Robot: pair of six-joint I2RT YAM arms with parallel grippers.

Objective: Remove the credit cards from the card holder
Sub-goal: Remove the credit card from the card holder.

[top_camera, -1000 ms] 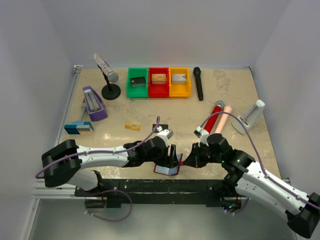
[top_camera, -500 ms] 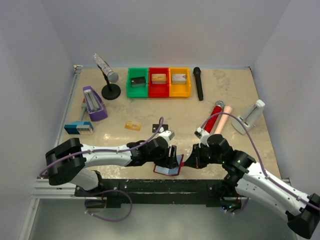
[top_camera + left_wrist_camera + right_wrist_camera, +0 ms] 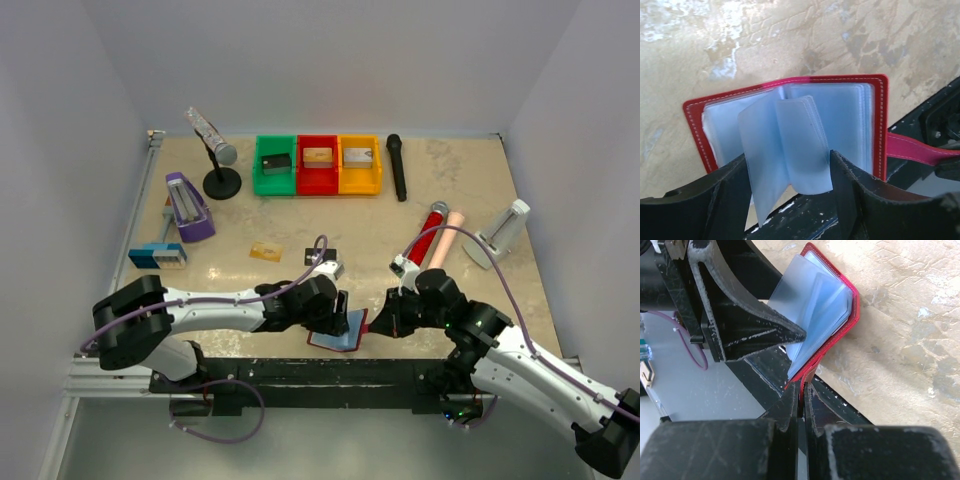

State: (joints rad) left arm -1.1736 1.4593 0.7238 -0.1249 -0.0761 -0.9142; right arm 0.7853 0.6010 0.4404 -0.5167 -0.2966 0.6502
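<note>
Straddling the card holder's (image 3: 790,86) clear sleeves (image 3: 802,145)
Your left gripper (image 3: 790,175) has narrowed slightly around them at the near edge of the table (image 3: 450,190); your right gripper (image 3: 801,390) stays clenched on the red strap (image 3: 912,150), so a card pinch looks close.

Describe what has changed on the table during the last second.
The left gripper shifted slightly leftward over the open card holder, its jaws straddling the blue pockets; more blue now shows. The right gripper stays shut on the red strap; the gold-tan card has not moved.
</note>
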